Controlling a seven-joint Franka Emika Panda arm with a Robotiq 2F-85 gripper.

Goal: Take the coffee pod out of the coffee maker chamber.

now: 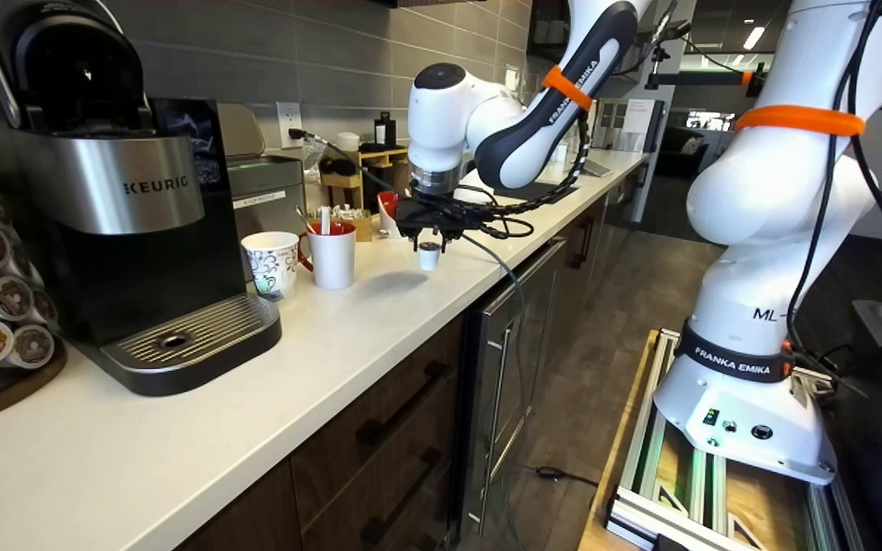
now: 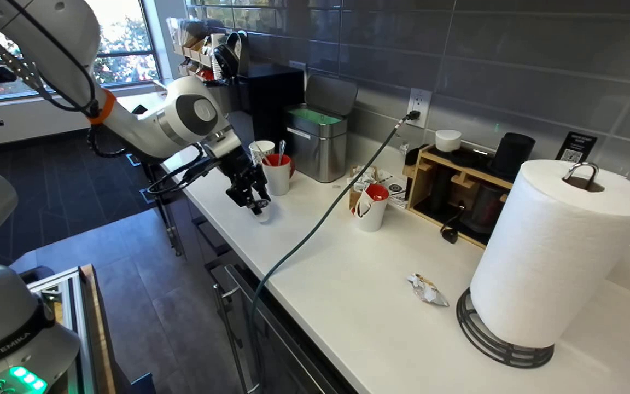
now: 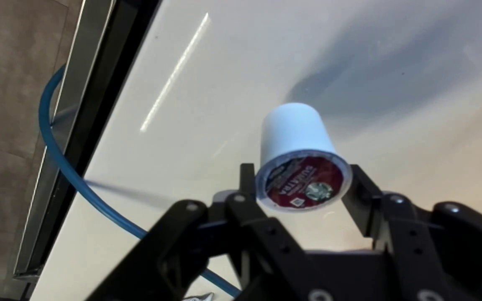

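Well right of the raised coffee maker chamber in an exterior view, the claw pinches the coffee pod at its rim, lid up, base toward the desk; release probably next.

I have bare front-edge countertop from gripper to brewer. A red-handled mug and patterned cup obstruct wall-side passage; a cable spans the side away from the brewer.
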